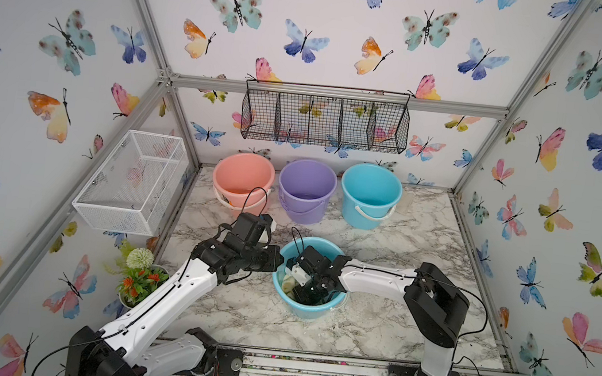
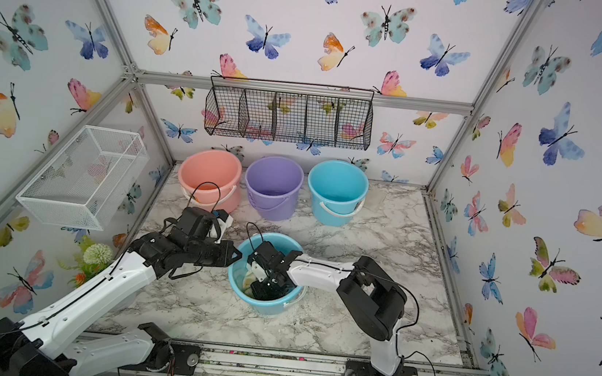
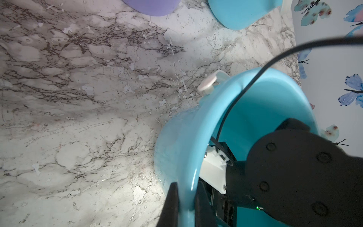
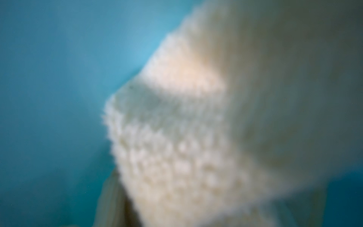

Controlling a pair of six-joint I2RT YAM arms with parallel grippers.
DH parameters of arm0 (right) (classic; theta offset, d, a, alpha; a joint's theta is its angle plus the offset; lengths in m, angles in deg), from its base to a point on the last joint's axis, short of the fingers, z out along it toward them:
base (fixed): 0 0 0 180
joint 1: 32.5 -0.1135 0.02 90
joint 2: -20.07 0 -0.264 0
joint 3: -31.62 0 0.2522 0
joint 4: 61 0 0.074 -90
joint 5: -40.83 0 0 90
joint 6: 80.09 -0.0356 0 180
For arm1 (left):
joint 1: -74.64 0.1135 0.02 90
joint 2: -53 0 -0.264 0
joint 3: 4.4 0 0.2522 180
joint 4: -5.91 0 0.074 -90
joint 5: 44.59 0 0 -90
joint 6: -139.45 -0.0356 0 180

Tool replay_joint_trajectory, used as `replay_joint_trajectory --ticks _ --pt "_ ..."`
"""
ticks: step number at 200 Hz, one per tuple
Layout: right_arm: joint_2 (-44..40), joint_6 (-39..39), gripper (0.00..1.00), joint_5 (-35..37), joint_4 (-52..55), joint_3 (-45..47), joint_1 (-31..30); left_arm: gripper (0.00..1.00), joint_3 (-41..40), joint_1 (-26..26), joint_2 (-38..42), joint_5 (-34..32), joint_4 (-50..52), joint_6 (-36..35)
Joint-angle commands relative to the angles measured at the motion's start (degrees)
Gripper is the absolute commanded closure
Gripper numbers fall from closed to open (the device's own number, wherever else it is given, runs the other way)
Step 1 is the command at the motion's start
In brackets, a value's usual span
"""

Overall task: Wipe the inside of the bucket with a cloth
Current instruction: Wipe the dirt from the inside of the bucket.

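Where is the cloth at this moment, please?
In a top view the cloth lies inside the near blue bucket, bunched against the wall on its left side.

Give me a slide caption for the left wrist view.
Left end effector clamps the blue bucket's rim on the marble table while the right arm reaches inside.

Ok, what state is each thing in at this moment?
front blue bucket: upright, rim clamped
cloth: bunched, inside that bucket
left gripper: shut on the bucket's rim
right gripper: inside the bucket, shut on cloth
pink bucket: upright
purple bucket: upright
back blue bucket: upright
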Motion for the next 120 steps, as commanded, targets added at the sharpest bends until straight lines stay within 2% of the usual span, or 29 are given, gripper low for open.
replay_joint_trajectory --ticks 1,33,70,97,120 --pt "-2.44 -5.15 0.98 12.14 -14.95 3.52 0.07 1.00 0.38 -0.43 -1.24 1.10 1.82 -1.78" --pt "-3.01 -4.12 0.98 26.63 -12.79 3.66 -0.02 1.00 0.68 -0.41 -1.07 0.96 2.46 -2.11" --pt "-0.93 -1.24 0.98 41.42 -0.38 -0.29 -0.02 1.00 0.65 -0.42 -0.98 0.83 2.66 -2.46" --pt "1.00 -1.97 0.98 48.07 11.17 -3.63 -0.02 1.00 0.99 -0.44 -0.63 -0.23 3.09 -2.50" --pt "1.16 -2.22 0.98 48.39 21.49 -6.31 -0.02 1.00 1.99 -0.41 -0.34 -1.54 3.97 -2.48"
